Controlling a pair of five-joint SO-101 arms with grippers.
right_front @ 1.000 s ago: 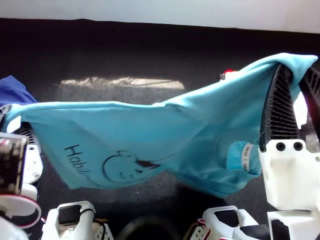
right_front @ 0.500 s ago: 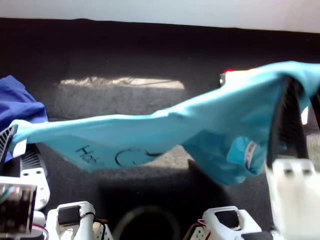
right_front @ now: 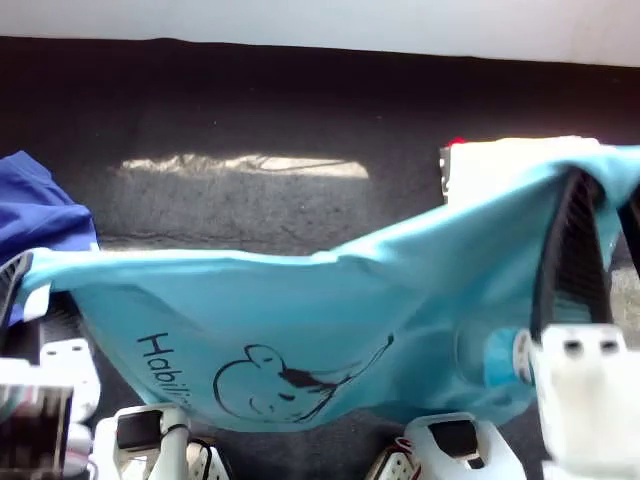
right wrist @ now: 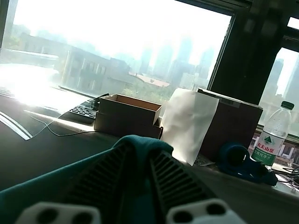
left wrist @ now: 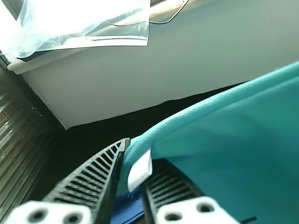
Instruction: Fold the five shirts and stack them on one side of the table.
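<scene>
shirts are counted at three or more. one turquoise shirt is held stretched, clamped by left gripper and right gripper. one navy shirt is laid nearby.

Bright window glare, dim table

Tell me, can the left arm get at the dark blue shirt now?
Probably not: its end effector is shut on the light blue shirt, though the dark blue shirt lies close by.
</scene>
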